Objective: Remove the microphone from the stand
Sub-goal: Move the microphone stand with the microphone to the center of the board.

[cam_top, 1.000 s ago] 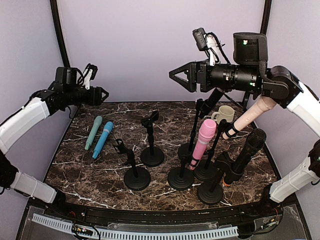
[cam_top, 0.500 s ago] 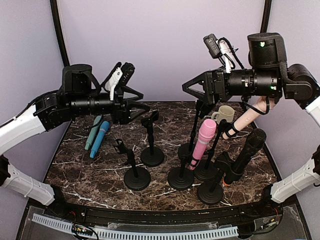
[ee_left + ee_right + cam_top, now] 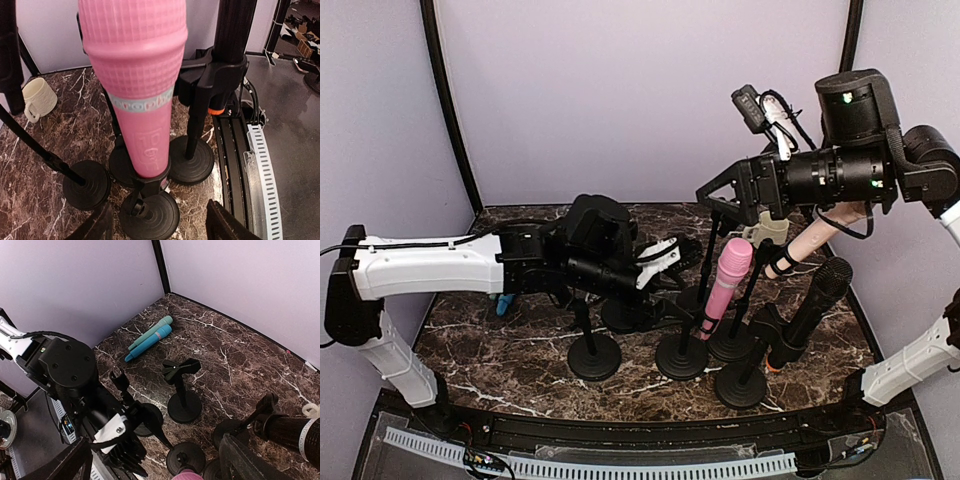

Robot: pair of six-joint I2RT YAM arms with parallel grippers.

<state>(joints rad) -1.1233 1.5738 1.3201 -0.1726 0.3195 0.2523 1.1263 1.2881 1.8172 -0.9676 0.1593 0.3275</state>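
— While my left claw [image 3: 160, 207] hangs spread and empty, how far along are we?

— Nothing lifted yet, I'd say; the grasp and pull are both left. Its fingers [image 3: 220, 225] show low at my frame's edge. Just ahead, centred on their gap but untouched, the pink microphone [image 3: 135, 75] sits upright in its stand [image 3: 150, 212].

— And my right claw [image 3: 708, 190]?

— Released too, high above the surface [image 3: 500, 350], well apart. Farthest off, two bluish microphones [image 3: 150, 336] lie flat.

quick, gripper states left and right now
Left gripper: open, empty, facing the pink microphone.
Right gripper: open, empty.
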